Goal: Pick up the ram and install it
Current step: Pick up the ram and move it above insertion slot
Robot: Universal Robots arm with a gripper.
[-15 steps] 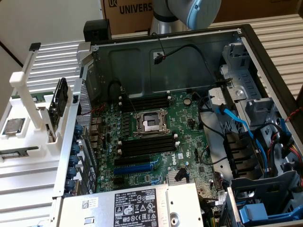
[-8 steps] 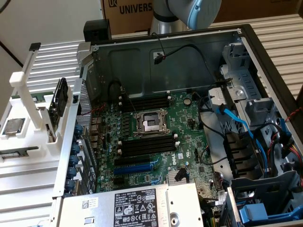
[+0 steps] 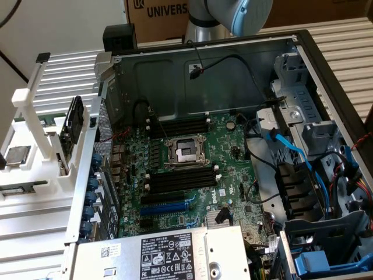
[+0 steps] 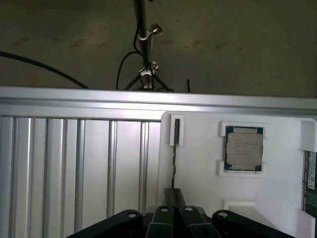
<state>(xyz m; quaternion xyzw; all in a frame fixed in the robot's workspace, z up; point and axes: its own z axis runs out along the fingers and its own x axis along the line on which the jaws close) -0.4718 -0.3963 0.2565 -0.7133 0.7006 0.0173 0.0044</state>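
Ram [image 4: 310, 179], a flat green circuit-board stick with a small white label, lies in a smooth white plastic holder [image 4: 198, 168]. It is off to one side of the fingers [image 4: 162, 218], farther from them than the square, metal-capped processor [image 4: 243, 148] seated in its own raised white frame. The black fingers are pressed together, above the holder's edge where it meets the ribbed aluminium tabletop [image 4: 74, 168]. Just ahead of them a thin dark strip [image 4: 174, 153] stands in a narrow white bracket. In the exterior view the grey arm [image 3: 233, 14] rises behind an open metal computer case [image 3: 245, 64]. Its green motherboard [image 3: 198, 186] carries long black memory slots [image 3: 178, 178], a silver socket [image 3: 185, 151] and a blue slot [image 3: 169, 208]. Blue and black cables [image 3: 291, 153] crowd the side bays.
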